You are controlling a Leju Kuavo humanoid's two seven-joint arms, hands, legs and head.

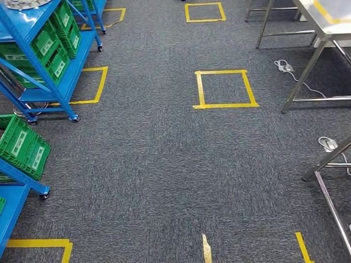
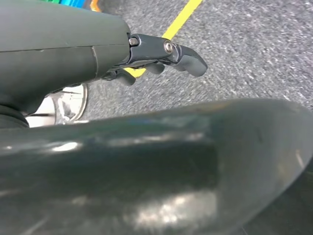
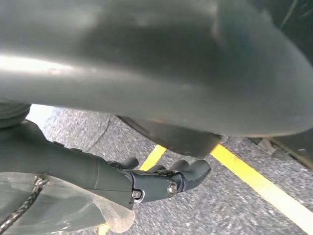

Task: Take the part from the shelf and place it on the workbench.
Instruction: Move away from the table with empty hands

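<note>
A blue shelf rack [image 1: 30,41] stands at the far left and holds green bins [image 1: 58,41]. A silvery metal piece [image 1: 21,3] lies on its top level, cut off by the picture's edge. At the far right stands the steel workbench [image 1: 327,19]. Both arms hang down. My left hand [image 2: 162,54] has its fingers stretched out over the grey carpet and holds nothing. In the right wrist view my right hand [image 3: 162,181] also reaches out with nothing in it, above yellow floor tape.
A second blue rack [image 1: 14,192] with a tilted green bin [image 1: 22,145] stands at the near left. Another steel table leg [image 1: 327,161] juts in at the near right. Yellow tape squares [image 1: 225,87] mark the carpet. White power strips with cables [image 1: 283,66] lie under the workbench.
</note>
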